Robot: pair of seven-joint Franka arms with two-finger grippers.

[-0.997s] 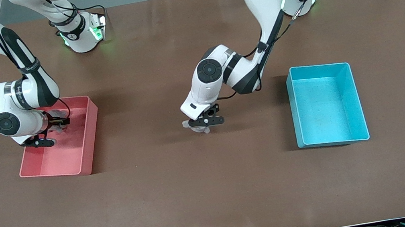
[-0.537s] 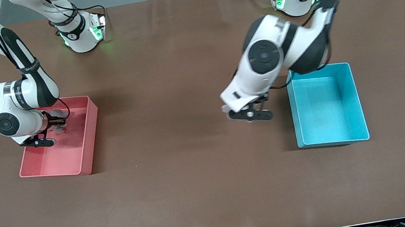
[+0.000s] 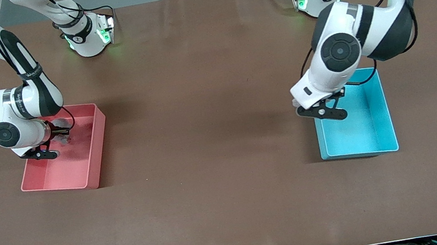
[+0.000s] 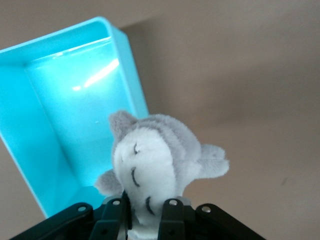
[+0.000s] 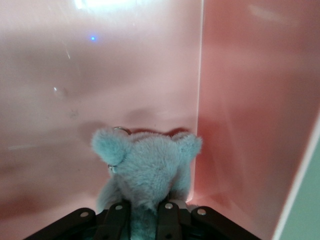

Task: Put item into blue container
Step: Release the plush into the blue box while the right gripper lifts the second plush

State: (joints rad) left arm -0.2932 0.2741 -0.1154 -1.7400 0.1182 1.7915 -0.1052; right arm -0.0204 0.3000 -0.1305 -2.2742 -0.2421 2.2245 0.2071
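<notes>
The item, a grey and white plush toy (image 4: 155, 160), hangs from my left gripper (image 4: 146, 207), which is shut on its lower body. In the front view my left gripper (image 3: 322, 112) is in the air over the blue container (image 3: 388, 113), above the wall toward the right arm's end. The blue container (image 4: 60, 100) shows nothing inside it. My right gripper (image 3: 41, 154) is down inside the pink bin (image 3: 95, 159). There it is shut on a grey plush bear (image 5: 145, 165), whose body is pinched in my right gripper (image 5: 142, 210).
The pink bin's walls (image 5: 250, 125) stand close around the grey bear. Brown table surface (image 3: 214, 149) lies between the two bins. Both arm bases stand along the table's edge farthest from the front camera.
My left arm carried the grey plush from over the table's middle to over the blue container's edge. My right gripper closed on the grey bear in the pink bin.
</notes>
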